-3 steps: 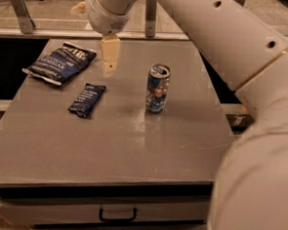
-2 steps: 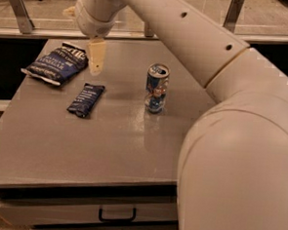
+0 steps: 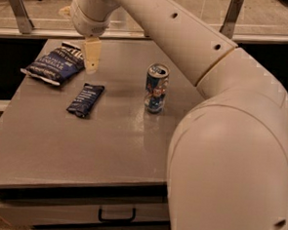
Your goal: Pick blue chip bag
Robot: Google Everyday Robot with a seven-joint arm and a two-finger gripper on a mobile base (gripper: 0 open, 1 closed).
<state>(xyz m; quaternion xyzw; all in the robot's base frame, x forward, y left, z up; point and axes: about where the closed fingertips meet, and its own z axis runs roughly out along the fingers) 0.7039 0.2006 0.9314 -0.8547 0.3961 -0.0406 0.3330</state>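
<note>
The blue chip bag (image 3: 55, 64) is a puffy dark navy bag with white lettering, lying at the back left of the grey table (image 3: 108, 134). My gripper (image 3: 92, 56) hangs from the big white arm just to the right of the bag, its pale fingers (image 3: 92, 53) pointing down above the table near the bag's right edge. It holds nothing.
A small flat dark-blue packet (image 3: 85, 99) lies in front of the bag. An upright blue-and-silver drink can (image 3: 156, 88) stands mid-table to the right. A drawer with a black handle (image 3: 116, 216) is below the table's front edge. A railing runs behind the table.
My gripper has moved left and slightly back, from near the can's side of the table towards the chip bag's right edge. The objects have not moved.
</note>
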